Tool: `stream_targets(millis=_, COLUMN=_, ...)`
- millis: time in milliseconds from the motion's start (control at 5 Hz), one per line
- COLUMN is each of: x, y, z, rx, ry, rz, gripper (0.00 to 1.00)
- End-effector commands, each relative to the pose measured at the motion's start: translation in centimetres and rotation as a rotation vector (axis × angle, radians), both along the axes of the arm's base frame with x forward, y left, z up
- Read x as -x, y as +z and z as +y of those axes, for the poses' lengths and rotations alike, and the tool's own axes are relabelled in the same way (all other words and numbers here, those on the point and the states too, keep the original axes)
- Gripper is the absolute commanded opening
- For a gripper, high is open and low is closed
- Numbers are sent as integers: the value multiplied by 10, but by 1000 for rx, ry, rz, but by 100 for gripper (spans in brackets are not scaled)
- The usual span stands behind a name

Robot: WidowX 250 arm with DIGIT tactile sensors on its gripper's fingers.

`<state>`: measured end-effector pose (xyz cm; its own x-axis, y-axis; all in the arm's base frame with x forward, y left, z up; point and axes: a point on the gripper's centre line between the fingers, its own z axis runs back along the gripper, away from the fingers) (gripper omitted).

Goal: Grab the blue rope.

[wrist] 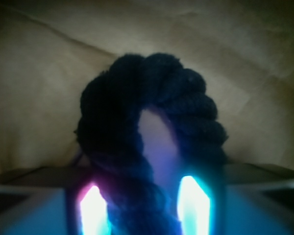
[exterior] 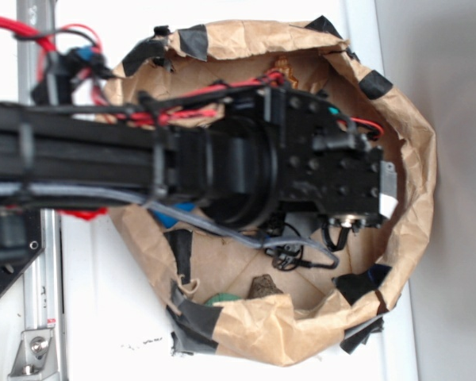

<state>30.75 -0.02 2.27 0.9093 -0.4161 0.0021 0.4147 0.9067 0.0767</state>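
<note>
While deep in the brown paper bag, end effector clamped on the blue rope; loop upright

We note a crumpled brown paper bag patched with black tape on the white bench. Inside: a green item (mostly hidden), a blue sliver.

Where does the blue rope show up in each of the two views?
Exterior: not visible; the arm hides the middle of the paper bag.
Wrist: the blue rope loops at centre, running down between the gripper fingers.
Shared landmark: the bag's brown paper, behind the rope in the wrist view.
</note>
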Motion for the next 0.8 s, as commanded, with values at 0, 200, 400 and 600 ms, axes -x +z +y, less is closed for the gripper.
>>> stream_targets(millis=0, x=2, y=73, z=8, rx=19, ry=132, rz=-196, gripper=0)
stream_targets(millis=200, x=15, y=122, z=6, rx=93, ry=346, rz=-157, gripper=0)
stream_targets(millis=400, x=25, y=164, z=-12, rx=60, ry=585, rz=-146, gripper=0)
stream_targets(millis=600, x=29, y=165, z=-25, rx=65, ry=675, rz=-148, gripper=0)
